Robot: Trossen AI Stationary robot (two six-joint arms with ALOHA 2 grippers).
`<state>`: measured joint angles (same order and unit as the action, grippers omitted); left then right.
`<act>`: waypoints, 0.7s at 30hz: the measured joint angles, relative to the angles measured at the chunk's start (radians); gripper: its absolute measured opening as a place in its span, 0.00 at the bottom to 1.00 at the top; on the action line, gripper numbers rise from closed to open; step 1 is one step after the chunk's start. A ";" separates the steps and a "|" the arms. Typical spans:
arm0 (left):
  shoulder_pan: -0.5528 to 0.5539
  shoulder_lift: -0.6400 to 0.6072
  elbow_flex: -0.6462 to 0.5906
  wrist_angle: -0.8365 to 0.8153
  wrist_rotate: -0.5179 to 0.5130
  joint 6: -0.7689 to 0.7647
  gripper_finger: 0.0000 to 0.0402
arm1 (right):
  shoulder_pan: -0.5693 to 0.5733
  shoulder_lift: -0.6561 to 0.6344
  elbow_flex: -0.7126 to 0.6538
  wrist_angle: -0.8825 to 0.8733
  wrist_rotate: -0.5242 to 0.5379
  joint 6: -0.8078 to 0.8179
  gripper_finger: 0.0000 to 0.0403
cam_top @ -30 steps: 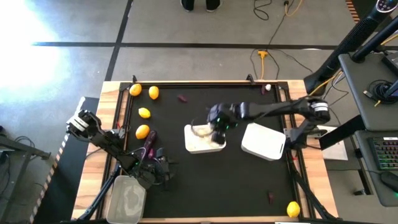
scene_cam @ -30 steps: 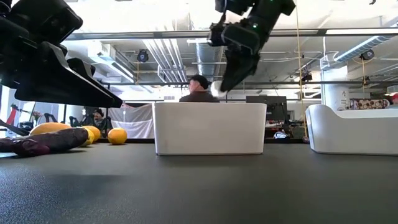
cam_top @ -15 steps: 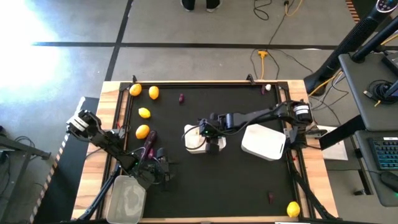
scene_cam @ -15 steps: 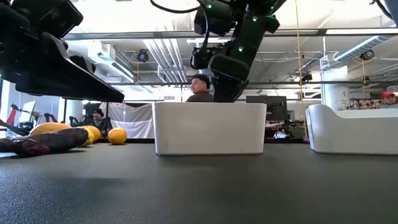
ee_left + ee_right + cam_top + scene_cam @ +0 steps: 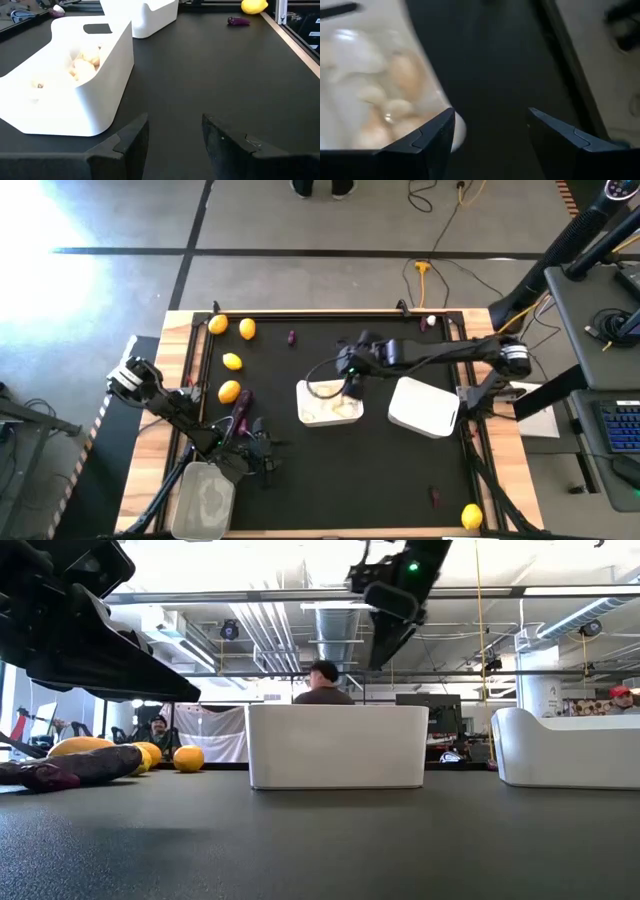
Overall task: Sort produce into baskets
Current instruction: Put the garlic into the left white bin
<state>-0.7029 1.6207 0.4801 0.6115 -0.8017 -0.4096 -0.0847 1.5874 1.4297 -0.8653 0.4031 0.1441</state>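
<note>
My right gripper (image 5: 348, 377) is open and empty, hovering over the far rim of the middle white tray (image 5: 306, 396). That tray holds several white garlic bulbs (image 5: 395, 107), which also show in the left wrist view (image 5: 85, 65). My left gripper (image 5: 262, 458) is open and empty, low over the mat at the near left, beside the clear tub (image 5: 205, 500). Several lemons (image 5: 229, 391) and a long purple vegetable (image 5: 241, 408) lie on the mat at the left. Another lemon (image 5: 471, 516) lies at the near right, and a garlic bulb (image 5: 431, 321) at the far right.
A second white tray (image 5: 425, 408) stands right of the middle one. Small purple pieces lie at the far middle (image 5: 291, 337) and the near right (image 5: 435, 497). A raised rail (image 5: 330, 313) runs round the black mat. People show in the room beyond the table (image 5: 322, 680).
My right gripper, which had a white bulb at its fingertips, has dipped into the middle white tray, then risen and drawn back toward the table's far edge. No bulb shows between its fingers now.
</note>
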 joint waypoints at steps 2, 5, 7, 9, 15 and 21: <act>0.000 0.000 0.000 0.001 0.000 0.000 0.41 | -0.038 -0.043 -0.031 -0.017 0.017 0.029 0.61; 0.000 0.000 0.000 0.009 0.000 0.000 0.41 | -0.117 -0.110 -0.113 -0.022 0.017 0.080 0.65; 0.000 0.000 0.000 0.020 0.000 0.000 0.41 | -0.178 -0.154 -0.176 -0.020 0.018 0.116 0.68; 0.000 0.000 0.000 0.028 0.000 0.000 0.41 | -0.237 -0.189 -0.234 -0.011 0.019 0.159 0.70; 0.001 0.000 0.000 0.035 0.000 0.004 0.41 | -0.423 -0.260 -0.383 0.080 0.017 0.235 0.74; 0.007 0.000 0.000 0.035 0.000 0.008 0.41 | -0.601 -0.252 -0.405 0.094 0.020 0.187 0.72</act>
<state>-0.6961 1.6207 0.4801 0.6460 -0.8021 -0.4016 -0.6853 1.3352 1.0245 -0.7718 0.4228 0.3311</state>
